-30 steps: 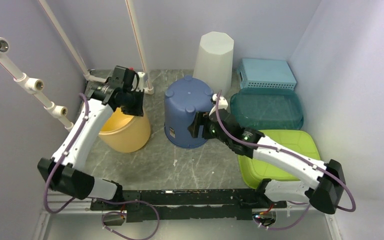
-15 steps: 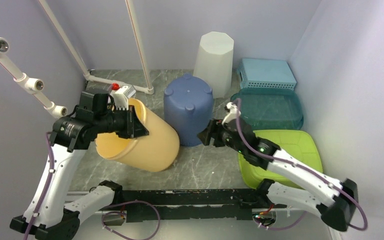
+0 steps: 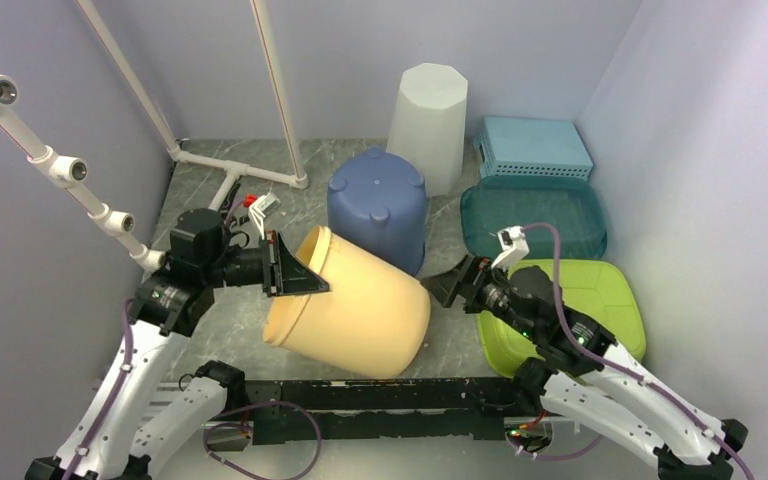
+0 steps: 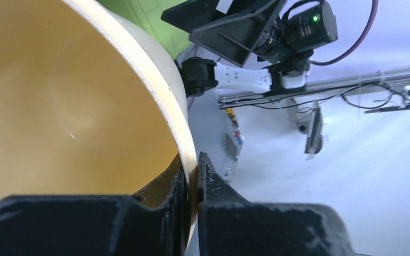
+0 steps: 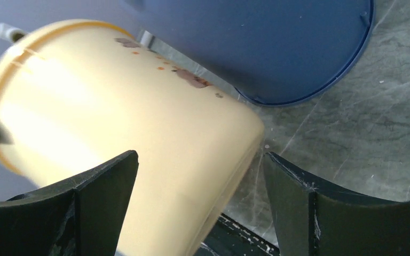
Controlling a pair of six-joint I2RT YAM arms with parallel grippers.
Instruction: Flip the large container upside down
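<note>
No legible text, label, brand or number in any view. Brown and orange blotches (image 5: 189, 79) on the wall of the large cream-yellow plastic bucket (image 5: 123, 114) - irregular smears, not letters or digits - nothing to transcribe.

Yellow container (image 3: 360, 310) tipped sideways, right arm (image 3: 560, 335) close beside it

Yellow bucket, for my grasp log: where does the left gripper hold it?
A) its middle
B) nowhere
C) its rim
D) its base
C: the left gripper is shut on the rim of the yellow bucket, one finger inside the wall and one outside.
</note>
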